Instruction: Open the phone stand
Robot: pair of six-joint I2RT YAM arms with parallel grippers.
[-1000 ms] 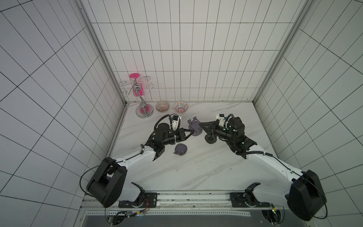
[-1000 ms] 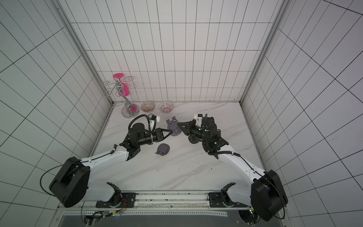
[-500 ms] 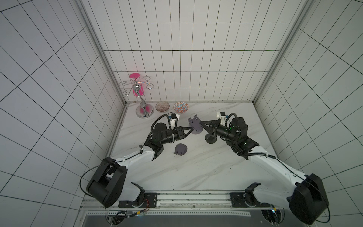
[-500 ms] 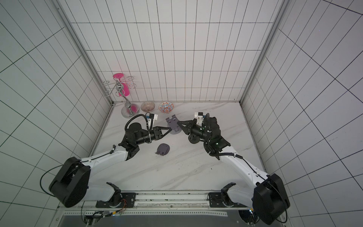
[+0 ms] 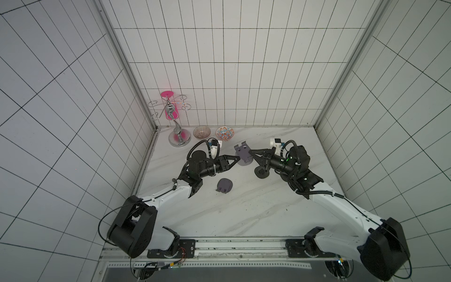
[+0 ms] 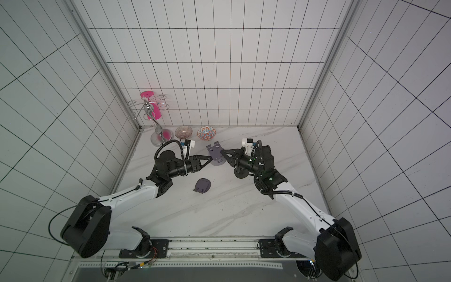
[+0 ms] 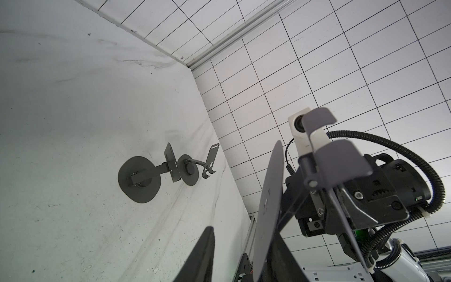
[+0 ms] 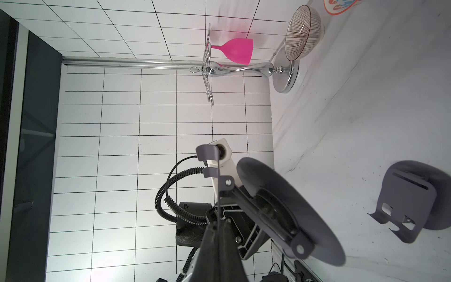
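Tabletop (image 5: 244, 207) bears striped bowl (image 5: 201, 132), floral bowl (image 5: 224, 133); right jaws pinch phone stand (image 5: 241, 154), left jaws parted.

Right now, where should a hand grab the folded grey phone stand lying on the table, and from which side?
Probably the hooked end of its cradle plate: on the folded grey phone stand it juts past the round base toward the robot, offering an edge to pinch. Come in low from that near side. The left hand, open, is nearest; the right hand holds the other stand.
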